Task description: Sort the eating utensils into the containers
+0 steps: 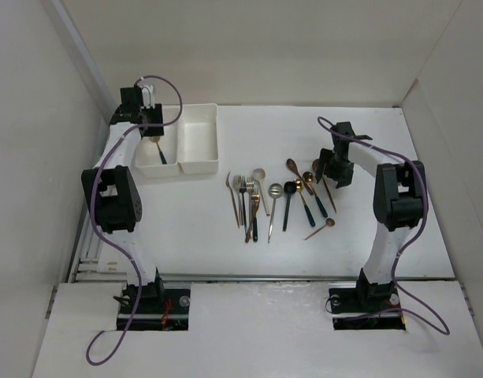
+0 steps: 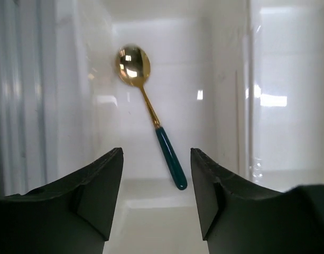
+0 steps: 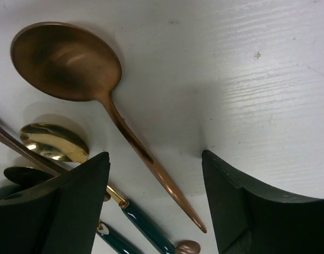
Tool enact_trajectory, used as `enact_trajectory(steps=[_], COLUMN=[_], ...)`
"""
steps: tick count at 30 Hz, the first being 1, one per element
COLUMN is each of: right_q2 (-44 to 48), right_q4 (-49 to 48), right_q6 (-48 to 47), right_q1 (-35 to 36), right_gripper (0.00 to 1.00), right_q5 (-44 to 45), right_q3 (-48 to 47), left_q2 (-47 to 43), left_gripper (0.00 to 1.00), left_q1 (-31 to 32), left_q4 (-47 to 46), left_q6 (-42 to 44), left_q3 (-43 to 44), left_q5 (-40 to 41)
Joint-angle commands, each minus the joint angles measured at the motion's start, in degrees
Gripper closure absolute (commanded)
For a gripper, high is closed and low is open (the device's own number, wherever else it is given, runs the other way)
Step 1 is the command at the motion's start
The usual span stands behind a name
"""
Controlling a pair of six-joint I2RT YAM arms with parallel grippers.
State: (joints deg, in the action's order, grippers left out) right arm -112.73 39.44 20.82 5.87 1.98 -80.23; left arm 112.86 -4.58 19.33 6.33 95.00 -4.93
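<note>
Two joined white containers stand at the back left, the left one (image 1: 146, 168) and the right one (image 1: 200, 138). A gold spoon with a dark green handle (image 1: 160, 151) lies in the left container; it also shows in the left wrist view (image 2: 151, 114). My left gripper (image 2: 156, 185) is open and empty above that container (image 2: 172, 58), over the spoon's handle end. Several more spoons and forks (image 1: 261, 201) lie on the table. My right gripper (image 3: 155, 159) is open, low over the table, its jaws on either side of a copper spoon's handle (image 3: 132, 138), not closed on it.
Green-handled gold spoons (image 3: 143, 225) lie just left of the copper spoon, under the left finger (image 3: 77, 201). White enclosure walls (image 1: 36, 142) stand close behind and beside the containers. Purple cables (image 1: 418, 236) hang from both arms.
</note>
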Motion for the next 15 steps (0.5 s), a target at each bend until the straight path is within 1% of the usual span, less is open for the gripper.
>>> enact_trajectory(steps=[1,2,3,4,6,7,8,9,10,11,12,13,15], right_q2=[-2.4,-2.41,-2.41,-2.41,-2.41,-3.02,-3.02,-3.02,-3.02,-3.55,-3.55,-3.55,-2.24], right_q4=[-0.15,-0.15,-0.15,-0.15,-0.15,0.46,0.46,0.46,0.98,0.99,0.99,0.99,0.99], right_q6=[-0.96,-1.56,-1.57,-1.57,-1.57,-1.57,-1.57,-2.09,-2.1,-2.1,-2.1,-2.62,-2.63], right_q1=[0.28,0.28,0.28,0.28,0.28,0.28,0.28,0.28,0.28,0.28,0.28,0.28,0.28], right_gripper=[0.26,0.28,0.38,0.43,0.56,0.71,0.77,0.82,0.94,1.0,1.0,1.0,1.0], right_q5=[0.31,0.31,0.31,0.31,0.31,0.31,0.31,0.31,0.31,0.31,0.31,0.31,3.02], right_q3=[-0.72,-0.72,-1.24,-1.25,-1.25,-1.77,-1.78,-2.3,-2.3,-2.3,-2.3,-2.3,-2.3], left_q2=[-8.17,-8.7,-8.71,-9.23,-10.63,-11.16,-11.86,-13.35,-14.15,-14.77,-15.47,-16.0,-16.0], left_gripper=[0.49,0.47,0.46,0.46,0.46,0.46,0.46,0.43,0.38,0.28,0.28,0.28,0.28], left_q1=[-0.08,-0.08,-0.08,-0.08,-0.08,-0.08,-0.08,-0.08,-0.08,-0.08,-0.08,-0.08,-0.08], left_q4=[-0.88,-0.35,-0.35,-0.35,-0.87,-1.4,-1.92,-2.45,-2.46,-2.46,-2.46,-2.46,-0.27], left_q6=[0.26,0.87,1.4,1.41,0.36,-0.78,-1.92,-3.06,-4.03,-4.04,-2.91,-2.2,-0.89], left_q3=[8.59,10.01,11.42,13.78,15.21,15.74,15.74,15.74,15.74,15.74,15.74,15.74,15.74], left_q5=[2.29,2.9,2.91,2.91,4.3,4.31,4.31,4.31,2.14,-0.23,-2.95,-8.72,-14.55])
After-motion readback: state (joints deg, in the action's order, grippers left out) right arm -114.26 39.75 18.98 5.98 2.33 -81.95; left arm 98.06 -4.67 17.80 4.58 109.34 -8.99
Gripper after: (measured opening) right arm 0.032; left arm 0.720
